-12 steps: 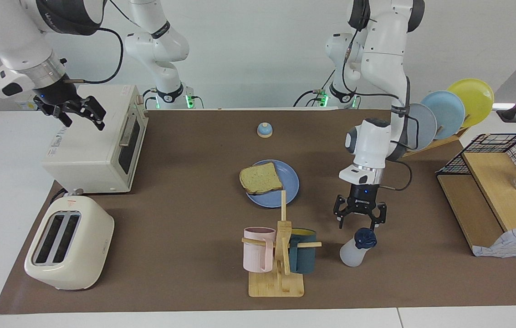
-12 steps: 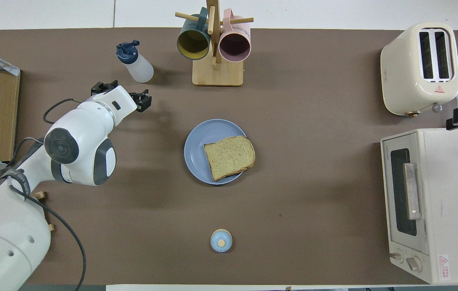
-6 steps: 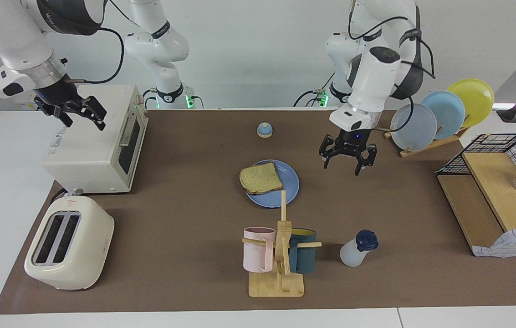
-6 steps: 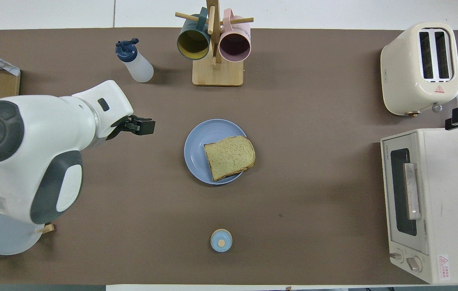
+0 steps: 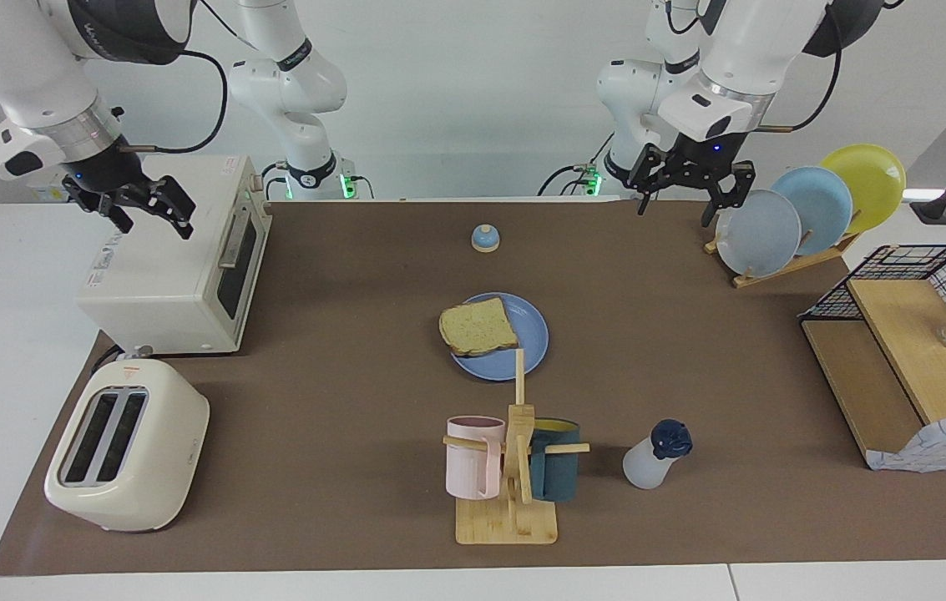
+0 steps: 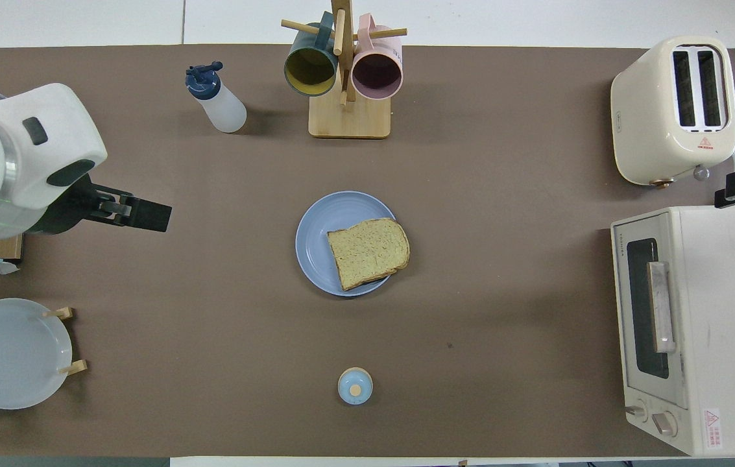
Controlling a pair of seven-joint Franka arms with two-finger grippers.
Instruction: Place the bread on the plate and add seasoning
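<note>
In the facing view, the left hand (image 5: 687,187) has lifted away from the seasoning (image 5: 656,455). A second ago it hung low just over the bottle's dark cap; now it is raised high, up near the rack of pale plates (image 5: 761,234) at the left arm's end of the desk (image 5: 339,401). Its fingers are spread apart and empty. The bottle stands alone beside the mug rack (image 5: 513,467), untouched in place. The bread (image 5: 478,327) lies on the plate (image 5: 523,334), overhanging its rim toward the right arm's end. This suggests the seasoning step is finished and the arm is retiring. The right hand (image 5: 132,204) waits above the toaster oven (image 5: 172,275), fingers apart, holding nothing.

In the overhead view, the left hand (image 6: 124,211) shows dark below its white wrist, pulled back toward its own end of the desk, well apart from the seasoning (image 6: 216,100). The bread (image 6: 368,251) rests on the plate (image 6: 322,227) in mid-desk, unchanged. The right hand is barely visible here.
</note>
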